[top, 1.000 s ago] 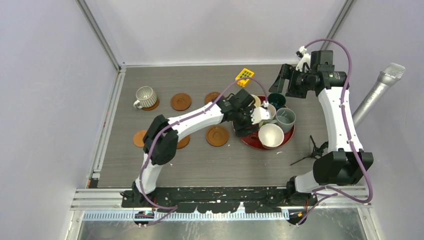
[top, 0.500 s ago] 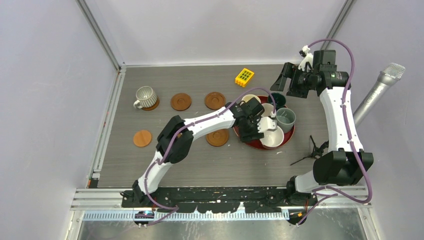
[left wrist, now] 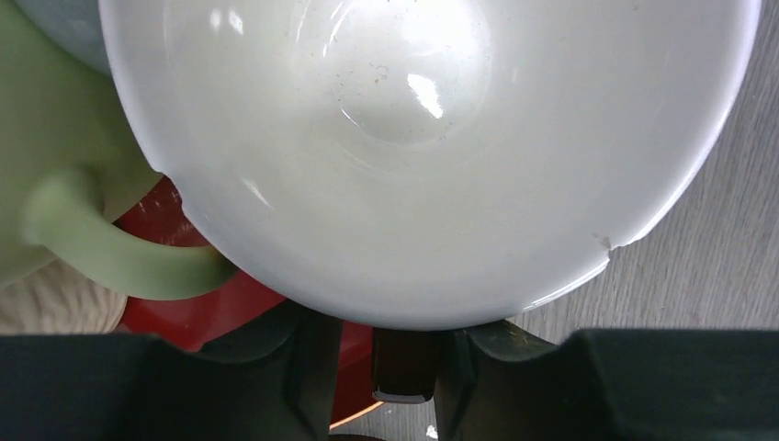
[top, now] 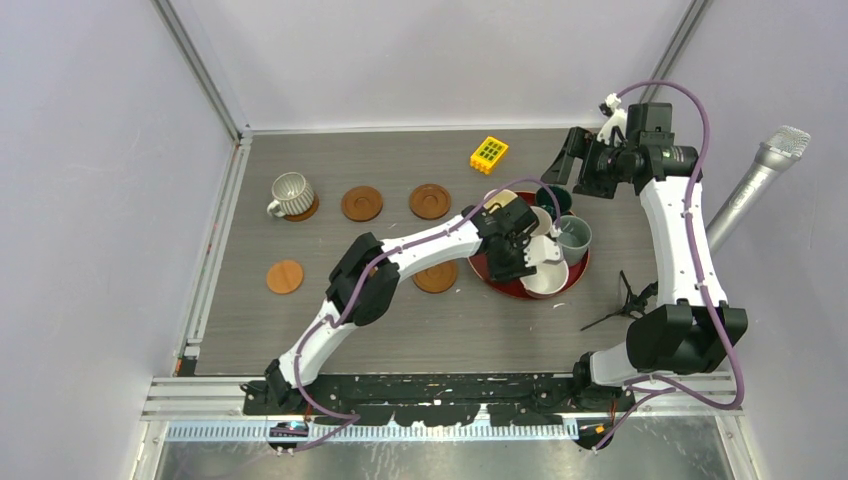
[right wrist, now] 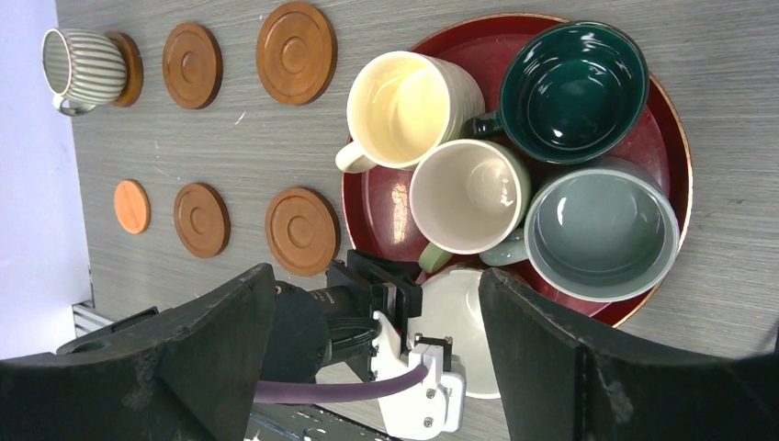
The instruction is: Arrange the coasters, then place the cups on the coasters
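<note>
While on tray (left wrist: 220,308), cup (left wrist: 413,184) with handle between left claw (left wrist: 384,367) fingers

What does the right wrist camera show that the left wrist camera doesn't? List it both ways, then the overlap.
Right wrist only: six coasters, the ribbed mug on one, and the teal mug. Left wrist only: the brown handle of the white-lined cup, between the fingers of the left gripper. Both: that cup, the pale green mug, the cream mug, the grey mug, the red tray.
</note>
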{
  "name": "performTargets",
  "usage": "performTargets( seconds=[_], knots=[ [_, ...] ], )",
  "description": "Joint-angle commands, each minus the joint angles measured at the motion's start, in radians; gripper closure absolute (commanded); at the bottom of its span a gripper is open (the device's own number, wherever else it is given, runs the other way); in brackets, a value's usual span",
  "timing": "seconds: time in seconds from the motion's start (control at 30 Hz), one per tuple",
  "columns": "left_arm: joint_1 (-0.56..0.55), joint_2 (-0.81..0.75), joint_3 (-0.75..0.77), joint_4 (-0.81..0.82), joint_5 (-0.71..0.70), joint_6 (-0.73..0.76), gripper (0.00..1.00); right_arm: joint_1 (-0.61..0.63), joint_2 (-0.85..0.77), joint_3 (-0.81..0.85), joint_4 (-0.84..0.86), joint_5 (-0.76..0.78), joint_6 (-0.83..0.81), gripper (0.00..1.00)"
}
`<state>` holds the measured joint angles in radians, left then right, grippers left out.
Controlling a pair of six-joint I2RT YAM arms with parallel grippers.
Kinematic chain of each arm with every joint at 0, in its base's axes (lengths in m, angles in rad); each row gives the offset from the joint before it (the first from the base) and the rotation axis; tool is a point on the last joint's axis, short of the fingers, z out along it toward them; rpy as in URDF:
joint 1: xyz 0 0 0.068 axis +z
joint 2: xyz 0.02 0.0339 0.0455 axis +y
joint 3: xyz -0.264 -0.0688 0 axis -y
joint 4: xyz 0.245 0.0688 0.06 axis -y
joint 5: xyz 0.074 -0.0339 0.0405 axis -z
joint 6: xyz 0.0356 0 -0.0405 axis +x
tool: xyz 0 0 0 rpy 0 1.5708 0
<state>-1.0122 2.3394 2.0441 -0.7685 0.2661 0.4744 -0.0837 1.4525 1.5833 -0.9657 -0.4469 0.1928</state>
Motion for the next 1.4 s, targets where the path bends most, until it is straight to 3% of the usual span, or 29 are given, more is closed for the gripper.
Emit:
performTargets(
  seconds=[0.0,0.17,0.27,0.33,0.83,1.37],
  knots=[
    [-0.003,0.000,0.029,0.050,0.013,-0.007,0.63,-0.008,-0.051,-0.004,0.030,-0.018,0.019,0.15],
    [-0.003,-0.001,0.033,0.053,0.016,-0.015,0.75,-0.011,-0.052,-0.009,0.030,-0.022,0.019,0.14],
    [-0.002,-0.014,0.034,0.062,0.014,-0.021,0.94,-0.011,-0.052,-0.009,0.029,-0.025,0.019,0.14],
    [-0.001,-0.032,0.019,0.081,0.016,-0.027,1.00,-0.011,-0.050,-0.012,0.030,-0.029,0.019,0.15],
    [0.030,-0.239,-0.228,0.316,0.052,-0.090,1.00,-0.013,-0.044,-0.010,0.040,-0.053,0.028,0.15],
    [0.090,-0.394,-0.390,0.400,0.100,-0.095,1.00,-0.013,-0.024,0.006,0.047,-0.062,0.036,0.15]
  ],
)
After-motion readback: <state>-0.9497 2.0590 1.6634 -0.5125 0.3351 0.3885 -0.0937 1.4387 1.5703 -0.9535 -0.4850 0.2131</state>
